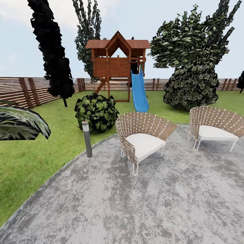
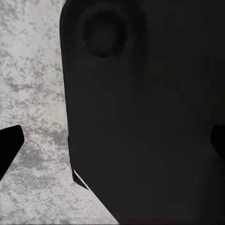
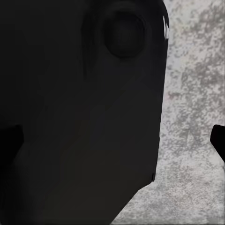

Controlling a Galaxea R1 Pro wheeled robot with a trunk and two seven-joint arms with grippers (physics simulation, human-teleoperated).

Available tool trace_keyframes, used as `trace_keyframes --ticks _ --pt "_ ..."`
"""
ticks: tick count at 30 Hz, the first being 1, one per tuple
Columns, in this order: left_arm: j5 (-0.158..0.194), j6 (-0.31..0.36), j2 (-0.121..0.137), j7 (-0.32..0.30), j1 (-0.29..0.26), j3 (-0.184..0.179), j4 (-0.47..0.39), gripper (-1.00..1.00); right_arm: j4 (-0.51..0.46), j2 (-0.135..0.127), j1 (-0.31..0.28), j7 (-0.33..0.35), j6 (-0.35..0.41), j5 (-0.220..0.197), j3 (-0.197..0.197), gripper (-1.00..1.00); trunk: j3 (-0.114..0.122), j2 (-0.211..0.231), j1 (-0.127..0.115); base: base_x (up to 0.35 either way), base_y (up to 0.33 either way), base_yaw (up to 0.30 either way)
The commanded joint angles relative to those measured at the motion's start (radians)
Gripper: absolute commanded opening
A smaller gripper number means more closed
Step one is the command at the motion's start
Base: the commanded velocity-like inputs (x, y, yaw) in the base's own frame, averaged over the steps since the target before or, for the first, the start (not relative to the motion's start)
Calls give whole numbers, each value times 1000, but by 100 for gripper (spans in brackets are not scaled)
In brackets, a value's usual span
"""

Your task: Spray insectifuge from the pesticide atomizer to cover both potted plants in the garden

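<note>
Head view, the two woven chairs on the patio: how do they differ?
The near chair stands mid-frame by the patio's edge, close to the grey bollard light; the far chair sits at the right, further back. The near chair looks larger and shows its whole seat cushion; the far chair's cushion shows shallower and flatter. Both share curved brown woven backs, white cushions and thin white legs.

Flat, even daylight under pale sky (image 1: 176,13); no hard shadows, none under the chairs (image 1: 144,140). No glare. Grey paving (image 1: 135,203) smeared and blotchy, soft toward the near edge. Tree foliage (image 1: 189,61) jagged, low-res. Slight wide-angle stretch at frame corners. Wrist views mostly blacked out by dark unlit casing (image 2: 150,117), paving beyond it blurry.
</note>
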Motion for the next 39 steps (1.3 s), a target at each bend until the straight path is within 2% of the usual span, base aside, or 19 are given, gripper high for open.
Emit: trace_keyframes --ticks 1,4,9,20,30,39 --pt "-2 -4 -2 -3 -5 -2 -6 100 -6 6 -6 -2 -6 0 -1 100 0 0 0 0 0 0" --pt "-2 -5 -3 -2 -5 -2 -12 100 -23 20 -9 -2 -8 0 -1 100 0 0 0 0 0 0" --pt "-2 -26 -2 -2 -6 4 -34 100 -46 28 -11 -2 -26 1 -3 100 0 0 0 0 0 0" --pt "-2 -88 5 9 -8 5 -62 100 -87 28 -11 -5 -74 4 -5 100 0 0 0 0 0 0" --pt "-2 -144 15 12 -14 5 -111 100 -135 -10 -11 -6 -130 4 -6 100 0 0 0 0 0 0" --pt "1 -194 6 12 -15 5 -162 100 -186 -17 -13 -6 -180 3 -9 100 0 0 0 0 0 0"
